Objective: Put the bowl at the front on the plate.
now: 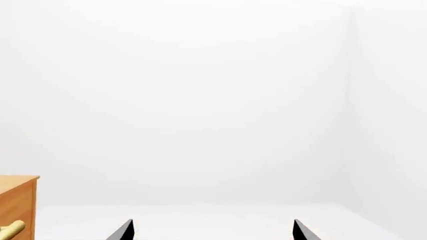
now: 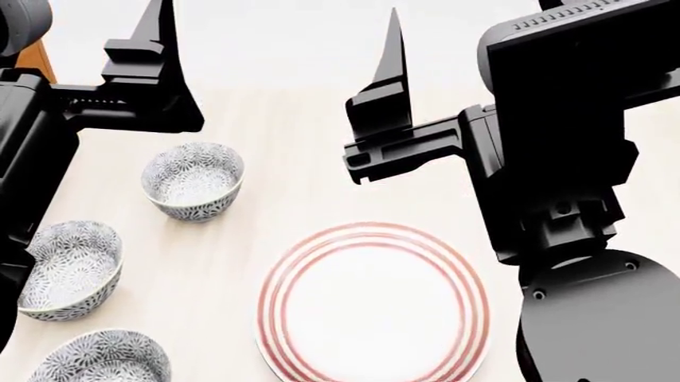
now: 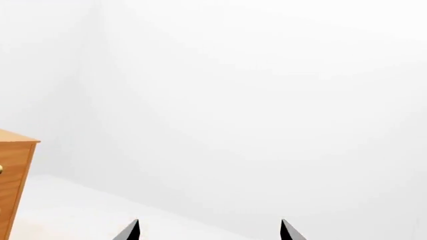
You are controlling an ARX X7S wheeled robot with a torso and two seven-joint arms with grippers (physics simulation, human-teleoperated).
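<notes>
Three floral grey-blue bowls stand in a row at the left of the table in the head view. The bowl [image 2: 101, 360] nearest me is cut by the picture's lower edge, with a second bowl [image 2: 69, 268] and a third bowl [image 2: 193, 180] farther back. The white plate [image 2: 372, 306] with red rings lies to their right, with nothing on it. My left gripper [image 1: 212, 231] is open and raised above the far bowl; one of its fingers [image 2: 159, 40] shows in the head view. My right gripper [image 3: 209, 231] is open too, its finger [image 2: 393, 56] high above the table beyond the plate. Neither holds anything.
The light wooden table [image 2: 287, 151] carries the dishes. A wooden cabinet [image 1: 19, 200] with a brass handle [image 1: 12, 230] stands at the far left, also caught in the right wrist view as the cabinet [image 3: 12, 185]. White walls lie beyond. My right arm [image 2: 563, 199] covers the table's right side.
</notes>
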